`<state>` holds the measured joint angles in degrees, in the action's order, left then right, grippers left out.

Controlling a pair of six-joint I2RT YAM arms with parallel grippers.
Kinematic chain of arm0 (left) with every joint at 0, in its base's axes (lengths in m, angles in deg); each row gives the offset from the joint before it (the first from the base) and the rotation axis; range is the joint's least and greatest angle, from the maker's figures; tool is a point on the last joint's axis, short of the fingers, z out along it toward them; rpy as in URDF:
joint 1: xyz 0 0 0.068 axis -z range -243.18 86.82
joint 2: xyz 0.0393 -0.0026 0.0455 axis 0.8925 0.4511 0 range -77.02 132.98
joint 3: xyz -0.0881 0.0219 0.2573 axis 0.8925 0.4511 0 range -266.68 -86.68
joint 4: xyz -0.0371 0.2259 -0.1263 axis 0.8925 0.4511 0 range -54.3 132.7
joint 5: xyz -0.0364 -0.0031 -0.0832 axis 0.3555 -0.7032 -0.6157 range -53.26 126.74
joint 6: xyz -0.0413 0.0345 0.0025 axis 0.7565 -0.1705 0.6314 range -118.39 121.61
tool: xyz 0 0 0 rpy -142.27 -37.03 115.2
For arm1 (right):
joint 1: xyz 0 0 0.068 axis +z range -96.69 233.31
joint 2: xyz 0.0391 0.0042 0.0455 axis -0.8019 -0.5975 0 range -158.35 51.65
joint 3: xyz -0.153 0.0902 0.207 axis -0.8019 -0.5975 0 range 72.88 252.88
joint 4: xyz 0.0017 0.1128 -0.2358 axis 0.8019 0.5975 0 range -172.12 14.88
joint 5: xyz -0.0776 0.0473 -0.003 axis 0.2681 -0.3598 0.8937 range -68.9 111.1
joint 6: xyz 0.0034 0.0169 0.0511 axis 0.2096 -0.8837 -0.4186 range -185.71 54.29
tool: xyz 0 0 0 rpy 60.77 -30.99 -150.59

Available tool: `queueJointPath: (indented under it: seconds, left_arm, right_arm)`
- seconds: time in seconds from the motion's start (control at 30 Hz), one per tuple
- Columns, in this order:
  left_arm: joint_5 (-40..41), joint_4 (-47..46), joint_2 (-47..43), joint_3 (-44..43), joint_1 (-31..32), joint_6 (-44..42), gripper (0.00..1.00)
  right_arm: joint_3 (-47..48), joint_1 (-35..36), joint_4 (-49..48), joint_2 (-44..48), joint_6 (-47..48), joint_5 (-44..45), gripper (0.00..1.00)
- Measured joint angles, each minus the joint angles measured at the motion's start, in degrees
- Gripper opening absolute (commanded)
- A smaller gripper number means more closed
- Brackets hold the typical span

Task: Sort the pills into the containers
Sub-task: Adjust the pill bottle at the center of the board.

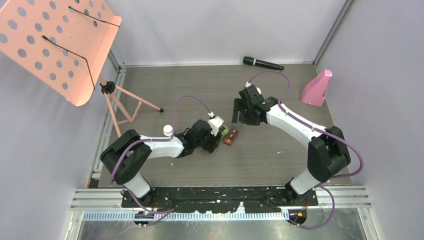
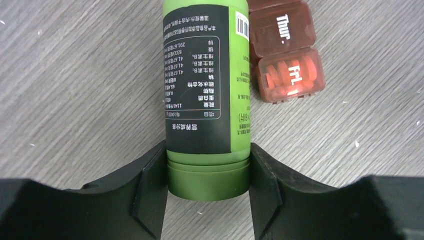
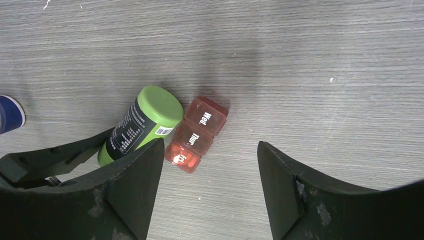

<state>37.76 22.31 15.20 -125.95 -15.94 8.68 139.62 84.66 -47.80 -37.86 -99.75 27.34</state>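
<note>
Both same build: left arm [image 1: 160,146] and right arm [image 1: 295,122] have white link shells, black joint housings, chunky black shoulders. A purple cable [image 1: 192,98] loops off each arm near the wrist, and more purple runs down past the bases. Bases bolt to a black plate [image 1: 220,196]. The left arm also carries a white block [image 1: 216,123] at the wrist. The left fingers [image 2: 137,192] are matte black, thick, tapered, with flat inner faces, clean. The right fingers [image 3: 127,197] are the same shape but scuffed, pale scratches along the inner edges.
</note>
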Motion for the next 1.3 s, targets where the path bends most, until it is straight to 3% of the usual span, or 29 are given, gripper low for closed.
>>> queueJointPath:
  seconds: [0.17, 0.27, 0.53, 0.77, 1.03, 1.3]
  left_arm:
    - [1.3, 6.9, -3.5, -0.7, 0.4, -2.4, 0.0]
    - [1.8, 20.3, -5.9, -7.0, 0.4, -4.4, 0.0]
    - [1.0, 59.8, -0.1, -39.7, 0.4, -7.9, 0.0]
    - [-3.7, 83.8, 4.3, -43.2, 0.5, -4.0, 0.0]
    - [-5.5, 98.1, 5.0, -43.2, 2.6, -0.2, 0.02]
    - [-7.6, 100.6, 12.5, -43.2, 4.7, 1.1, 0.1]
  right_arm:
    - [0.1, -0.5, -0.3, -1.0, 1.7, -2.2, 0.75]
    - [0.3, -0.6, -1.5, -3.2, 2.9, -5.6, 0.75]
    - [0.1, -1.1, -4.4, -5.3, 3.7, -9.9, 0.75]
    - [-4.3, -4.5, -5.2, -4.3, 3.3, -9.3, 0.75]
    - [-7.2, -6.8, -5.2, -0.6, 3.2, -7.7, 0.75]
    - [-10.1, -7.6, -5.8, 0.9, 3.1, -7.5, 0.75]
